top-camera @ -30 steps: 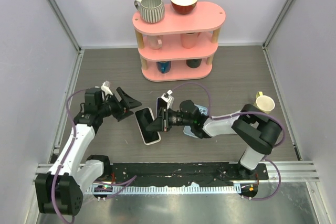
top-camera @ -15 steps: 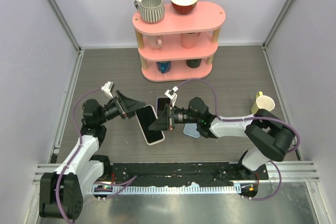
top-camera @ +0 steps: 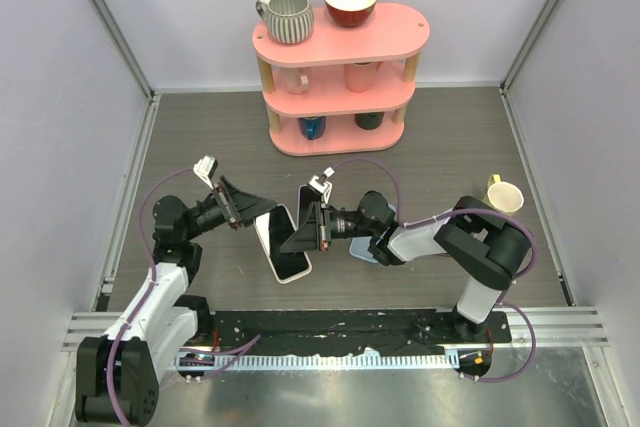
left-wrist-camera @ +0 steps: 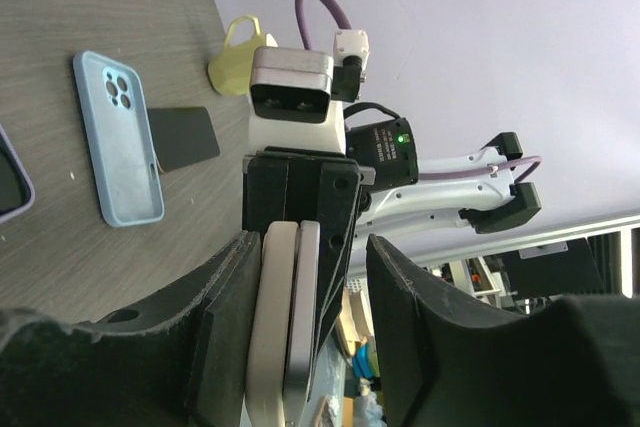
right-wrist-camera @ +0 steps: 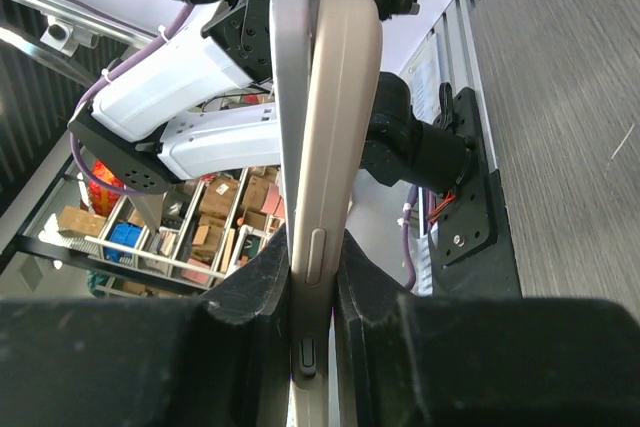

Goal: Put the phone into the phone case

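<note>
The phone [right-wrist-camera: 292, 147] is held edge-on, pressed flat against the beige phone case [right-wrist-camera: 345, 147], above the bench [top-camera: 450, 147] on the near side of the pink shelf [top-camera: 340, 42]. Both are clamped between the fingers of the right pincer [right-wrist-camera: 315, 277]. The left pincer [left-wrist-camera: 310, 257] is spread open around their other end (one finger is pressed to the case, the other is seen apart).

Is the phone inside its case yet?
Not fully: the phone lies pressed against the beige case, its grey edge bare in both wrist views.
</note>
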Motion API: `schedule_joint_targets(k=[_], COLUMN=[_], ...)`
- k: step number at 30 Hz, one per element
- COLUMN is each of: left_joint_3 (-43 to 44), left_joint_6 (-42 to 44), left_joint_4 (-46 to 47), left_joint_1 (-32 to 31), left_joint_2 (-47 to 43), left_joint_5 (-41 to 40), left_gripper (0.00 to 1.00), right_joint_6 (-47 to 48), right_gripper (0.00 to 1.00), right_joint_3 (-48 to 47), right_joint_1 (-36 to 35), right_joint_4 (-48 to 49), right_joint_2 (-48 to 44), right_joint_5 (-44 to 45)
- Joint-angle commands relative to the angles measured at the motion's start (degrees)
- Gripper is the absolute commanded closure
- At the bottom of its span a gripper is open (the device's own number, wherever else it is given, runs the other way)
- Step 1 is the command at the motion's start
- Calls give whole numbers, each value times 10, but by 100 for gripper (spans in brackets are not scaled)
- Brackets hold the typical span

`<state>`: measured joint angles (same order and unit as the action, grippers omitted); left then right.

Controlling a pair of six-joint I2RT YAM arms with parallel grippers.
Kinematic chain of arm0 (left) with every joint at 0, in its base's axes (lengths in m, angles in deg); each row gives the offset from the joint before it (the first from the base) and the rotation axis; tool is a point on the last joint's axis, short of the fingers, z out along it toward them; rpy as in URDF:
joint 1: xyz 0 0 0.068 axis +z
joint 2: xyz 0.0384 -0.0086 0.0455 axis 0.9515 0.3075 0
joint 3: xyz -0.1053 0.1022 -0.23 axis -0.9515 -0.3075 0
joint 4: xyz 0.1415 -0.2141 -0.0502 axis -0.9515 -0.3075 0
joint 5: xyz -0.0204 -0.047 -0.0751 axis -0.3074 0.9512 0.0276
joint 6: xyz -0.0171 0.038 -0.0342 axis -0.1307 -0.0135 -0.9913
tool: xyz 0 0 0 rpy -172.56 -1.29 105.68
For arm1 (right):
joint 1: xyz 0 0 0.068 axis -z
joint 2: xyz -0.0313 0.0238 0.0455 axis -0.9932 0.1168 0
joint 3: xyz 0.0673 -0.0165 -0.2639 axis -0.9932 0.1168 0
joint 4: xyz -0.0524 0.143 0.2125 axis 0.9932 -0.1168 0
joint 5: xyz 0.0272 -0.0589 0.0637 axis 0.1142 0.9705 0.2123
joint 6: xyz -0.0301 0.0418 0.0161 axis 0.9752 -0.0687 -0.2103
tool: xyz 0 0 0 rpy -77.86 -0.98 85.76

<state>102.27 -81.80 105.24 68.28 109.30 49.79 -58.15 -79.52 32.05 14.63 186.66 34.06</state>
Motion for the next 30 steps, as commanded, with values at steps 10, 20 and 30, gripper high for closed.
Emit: schedule_joint_targets(k=[10, 20, 30], left_joint_3=[11, -8, -7], left_joint_6=[22, 5, 16], left_joint_4=[-68, -69, -70], left_joint_1=[-1, -1, -1], left_joint_2=[-8, -19, -24], left_joint_5=[24, 17, 17], left_gripper=[48, 55, 91], right_joint_6=[-3, 17, 26], right_gripper=[97, 94, 67], right_joint_3=[1, -7, -11], right_joint_1=[11, 11, 11], right_joint_4=[117, 71, 54], right_joint_2=[-59, -74, -70], right_joint_5=[22, 16, 11])
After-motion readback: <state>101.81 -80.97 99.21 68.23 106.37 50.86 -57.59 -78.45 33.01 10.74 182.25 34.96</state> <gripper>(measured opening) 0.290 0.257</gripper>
